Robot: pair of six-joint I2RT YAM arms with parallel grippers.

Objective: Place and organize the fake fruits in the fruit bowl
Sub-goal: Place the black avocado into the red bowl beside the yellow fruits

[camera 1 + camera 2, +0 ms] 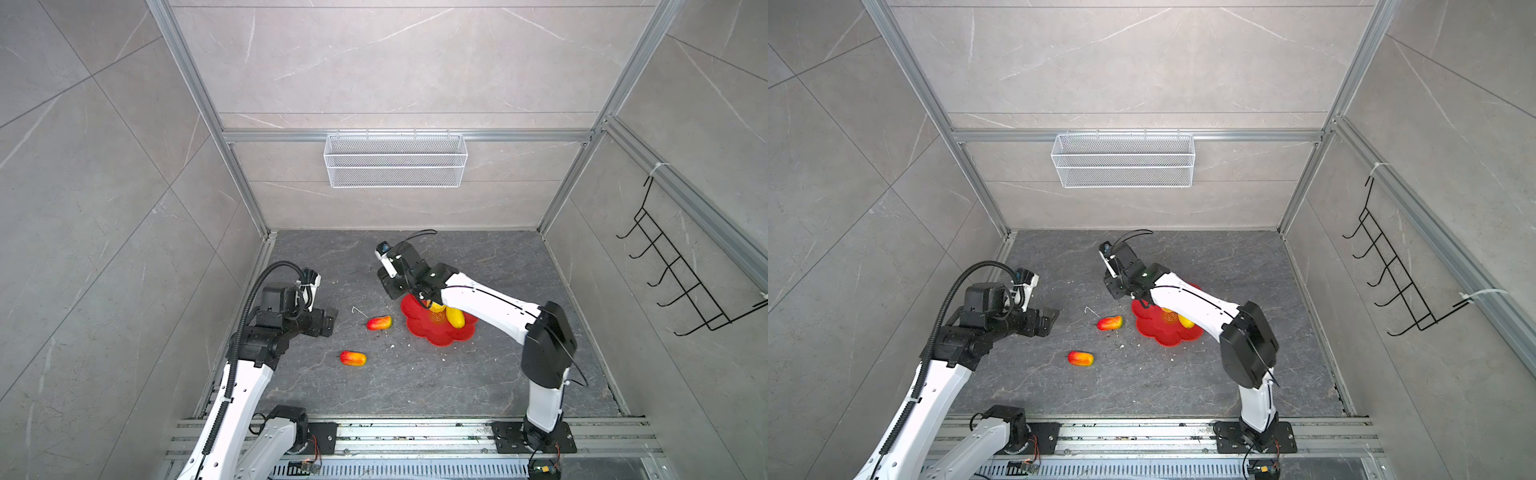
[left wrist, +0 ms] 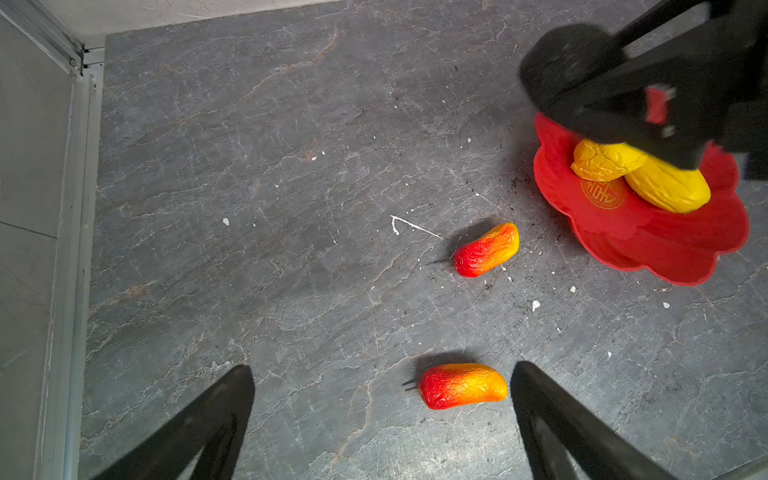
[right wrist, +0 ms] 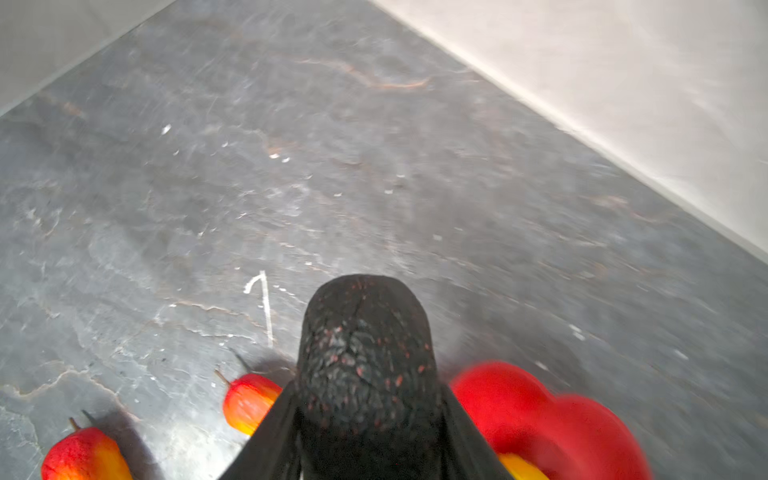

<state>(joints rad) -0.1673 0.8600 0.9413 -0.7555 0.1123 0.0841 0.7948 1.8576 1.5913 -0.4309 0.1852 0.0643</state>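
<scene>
The red scalloped fruit bowl sits on the dark floor right of centre. A round yellow fruit and a long yellow one lie in it. Two red-to-yellow oblongs lie on the floor left of the bowl, one near it and one nearer the front. My right gripper is shut on the black rough oval, held above the bowl's far-left rim. My left gripper hangs open above the front oblong.
A white wire mesh basket hangs on the back wall. A black wire hook rack is fixed to the right wall. Aluminium frame rails edge the floor, and white crumbs and a chalk-like mark dot it.
</scene>
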